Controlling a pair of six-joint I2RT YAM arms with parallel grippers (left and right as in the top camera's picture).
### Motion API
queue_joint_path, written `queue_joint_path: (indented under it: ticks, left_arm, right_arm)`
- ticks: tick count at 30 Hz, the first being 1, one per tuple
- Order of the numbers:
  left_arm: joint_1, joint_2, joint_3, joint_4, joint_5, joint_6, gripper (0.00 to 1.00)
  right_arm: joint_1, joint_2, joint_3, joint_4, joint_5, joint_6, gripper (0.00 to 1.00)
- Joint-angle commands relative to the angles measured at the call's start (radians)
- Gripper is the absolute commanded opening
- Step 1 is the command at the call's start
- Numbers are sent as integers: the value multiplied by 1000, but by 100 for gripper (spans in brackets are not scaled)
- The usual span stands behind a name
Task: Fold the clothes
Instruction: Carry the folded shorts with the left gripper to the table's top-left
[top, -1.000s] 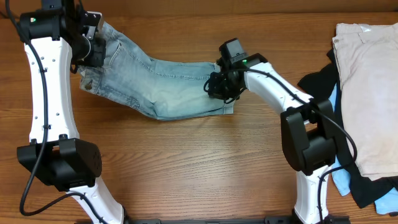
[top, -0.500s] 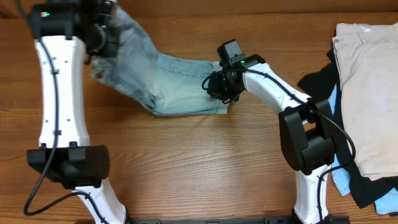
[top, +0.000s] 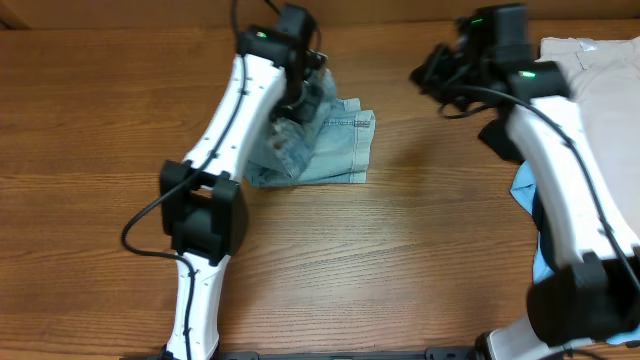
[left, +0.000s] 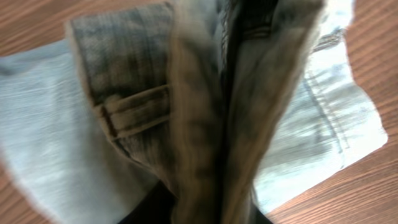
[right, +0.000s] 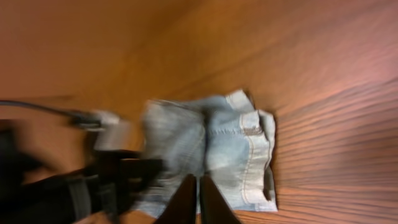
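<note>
**2 arms, 1 pair of denim shorts, doubled over mid-table**

Overhead first: got the left gripper (top: 300, 95) reaching across to the middle of the table (top: 100, 150), clamped on the waistband end of the denim shorts (top: 340, 150). Holds that end up off the wood and over the lower layer, so roughly folded in 2, with a stitched edge lying flat toward the right.

Left wrist cam: basically nothing but bunched denim right in the lens. Shows a belt loop (left: 134, 109) and waistband seams running down into the dark patch at the bottom. Can't make out the fingers under all that fabric, but definitely pinching it. Also catches the paler bottom layer spread flat on the wood behind.

Now the right gripper (top: 435, 75): hangs in the air to the right of the shorts, well apart from them and near the heap. Going by its own cam, fingertips (right: 181, 200) pressed nearly together, gripping nothing at all. Pretty blurry, but looks down on the folded shorts with the left arm (right: 93, 180) smeared beside them.

Over at the right edge, the rest of the pile:
- cream garment (top: 600, 90) on top
- black garment (top: 500, 135) poking out toward the middle
- bright-blue garment (top: 525, 190) peeking out below
</note>
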Motion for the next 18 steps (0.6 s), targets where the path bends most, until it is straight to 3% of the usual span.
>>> queue_joint_path:
  ticks: [1, 7, 11, 15, 18]
  left_arm:
    - [-64, 9, 8, 21, 8, -24, 100]
    - [-46, 4, 195, -115, 9, -72, 100]
    - [-47, 4, 340, -244, 9, 44, 100]
    - [-50, 10, 142, -217, 130, 298, 98]
    - [-61, 11, -24, -143, 131, 437, 99]
  right_arm:
    - [-28, 0, 7, -44, 5, -45, 16]
    - [-28, 0, 7, -77, 57, -68, 35]
    - [-28, 0, 7, -82, 68, -79, 43]
    - [-28, 0, 7, -116, 76, -102, 48]
    - [-28, 0, 7, -134, 82, -105, 48]
